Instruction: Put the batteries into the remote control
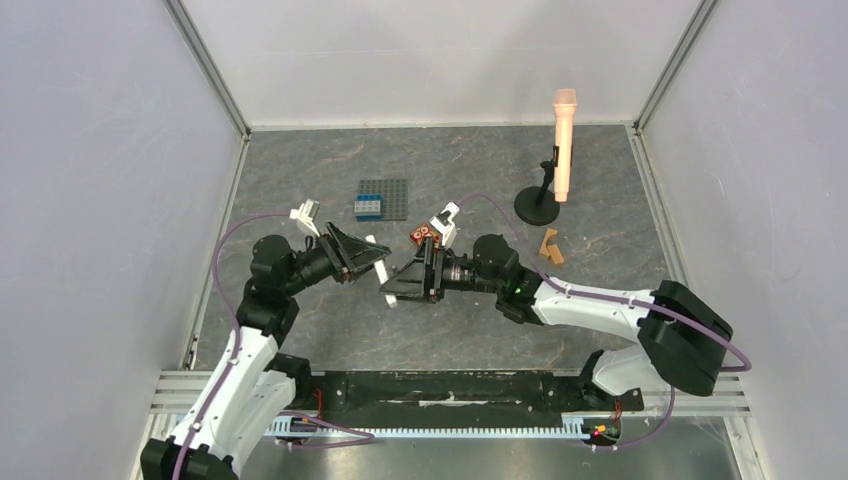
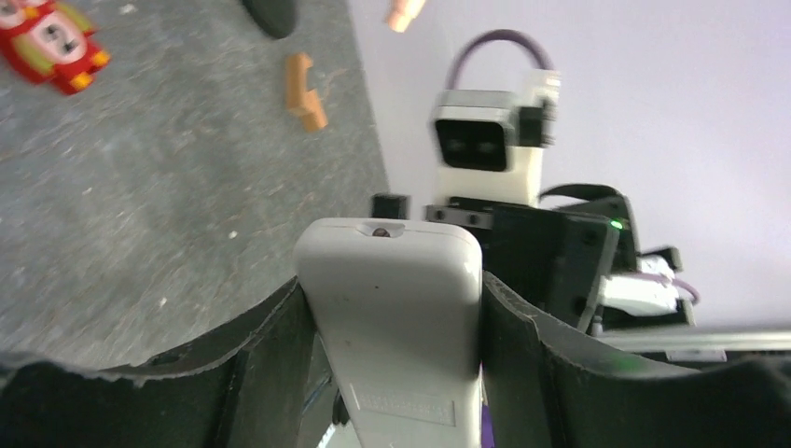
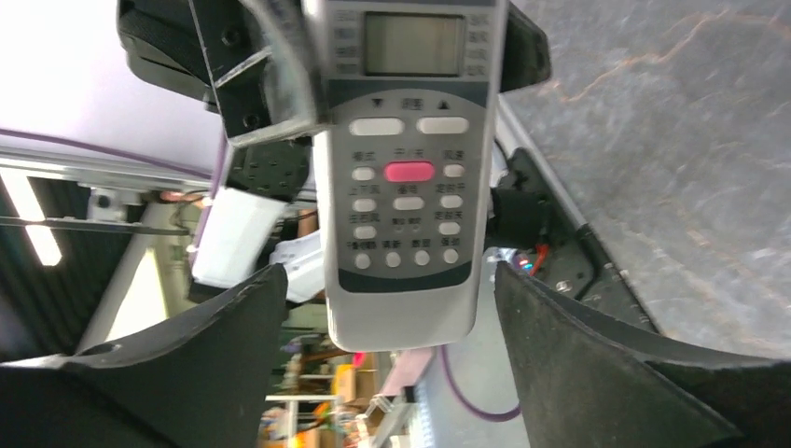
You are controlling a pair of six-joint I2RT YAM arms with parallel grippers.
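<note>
Over grey table (image 1: 300, 180), left pincer (image 2: 390, 289) clamps remote control (image 3: 408, 187) (by its screen end); right pincer (image 3: 390, 280) spread open.

The grey marbled table (image 1: 290, 180) carries a dark studded plate (image 1: 393, 190) toward the back and a red toy (image 1: 421, 235) near the middle. At the right, brown wooden pieces (image 1: 550, 247) lie near a round black stand base (image 1: 536, 209).
</note>
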